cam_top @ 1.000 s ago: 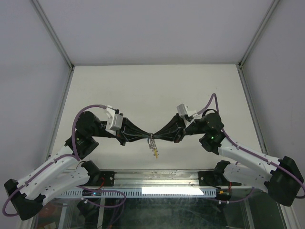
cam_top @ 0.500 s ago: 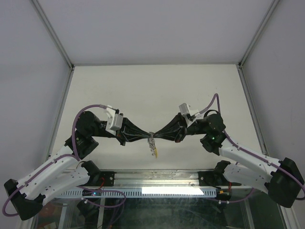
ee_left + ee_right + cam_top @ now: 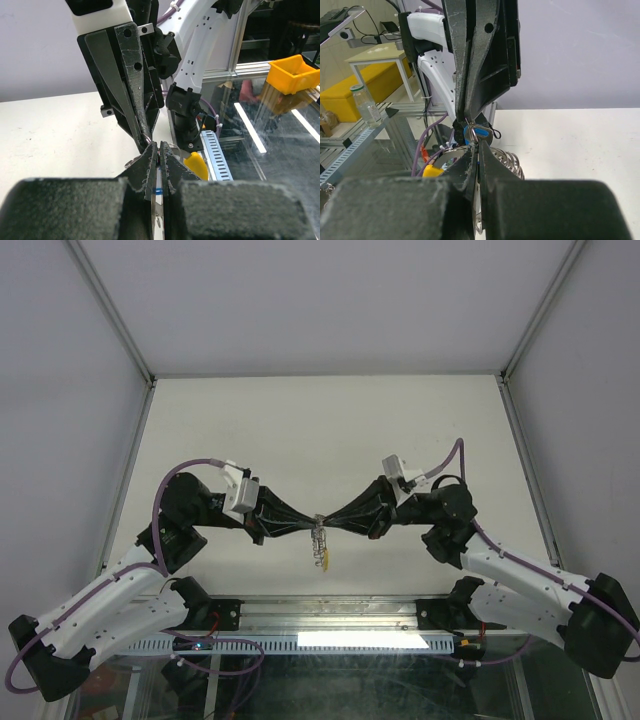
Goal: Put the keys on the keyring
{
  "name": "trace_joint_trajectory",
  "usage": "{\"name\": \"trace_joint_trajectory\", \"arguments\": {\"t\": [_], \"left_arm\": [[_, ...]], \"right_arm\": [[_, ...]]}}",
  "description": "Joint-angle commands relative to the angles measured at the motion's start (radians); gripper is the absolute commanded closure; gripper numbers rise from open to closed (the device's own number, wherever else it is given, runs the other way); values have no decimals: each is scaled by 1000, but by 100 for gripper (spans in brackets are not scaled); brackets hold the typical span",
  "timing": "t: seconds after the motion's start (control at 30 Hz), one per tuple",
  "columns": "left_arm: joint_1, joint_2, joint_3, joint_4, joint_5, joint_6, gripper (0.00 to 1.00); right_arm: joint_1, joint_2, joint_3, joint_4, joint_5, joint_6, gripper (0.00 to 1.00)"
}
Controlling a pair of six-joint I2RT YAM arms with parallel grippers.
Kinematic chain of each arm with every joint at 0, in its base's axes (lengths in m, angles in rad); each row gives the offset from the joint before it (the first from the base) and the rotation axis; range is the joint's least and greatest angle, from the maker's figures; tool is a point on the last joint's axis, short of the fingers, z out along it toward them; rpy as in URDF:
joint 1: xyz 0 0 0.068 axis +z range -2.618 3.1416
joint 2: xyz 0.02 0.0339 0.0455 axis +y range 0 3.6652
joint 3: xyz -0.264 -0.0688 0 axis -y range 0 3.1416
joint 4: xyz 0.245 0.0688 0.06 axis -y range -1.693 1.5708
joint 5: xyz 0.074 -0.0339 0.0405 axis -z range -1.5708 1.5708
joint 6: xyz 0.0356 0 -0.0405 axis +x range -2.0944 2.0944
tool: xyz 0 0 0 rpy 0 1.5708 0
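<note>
The black left tool and right tool meet tip to tip above the white tabletop, each barring the other's way forward. Bare matte tabletop lies open toward 12 o'clock. At 6 o'clock an aluminium rail edges it closely. Both tools are pinched fully together. The left nips the blue-headed key; what the right nips I cannot tell. The ribbed silver keyring, with its yellow segment, dangles at 6 o'clock just under the tips.
</note>
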Motion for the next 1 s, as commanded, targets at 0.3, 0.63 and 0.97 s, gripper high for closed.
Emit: {"name": "trace_joint_trajectory", "arguments": {"t": [0.3, 0.63, 0.97], "left_arm": [[9, -9, 30, 20, 13, 13, 97], [9, -22, 31, 10, -22, 16, 83], [10, -44, 31, 36, -223, -5, 64]], "right_arm": [[-11, -47, -25, 136, 175, 60, 100], [-11, -67, -2, 51, 178, -12, 100], [-10, -118, 46, -153, 184, -201, 100]]}}
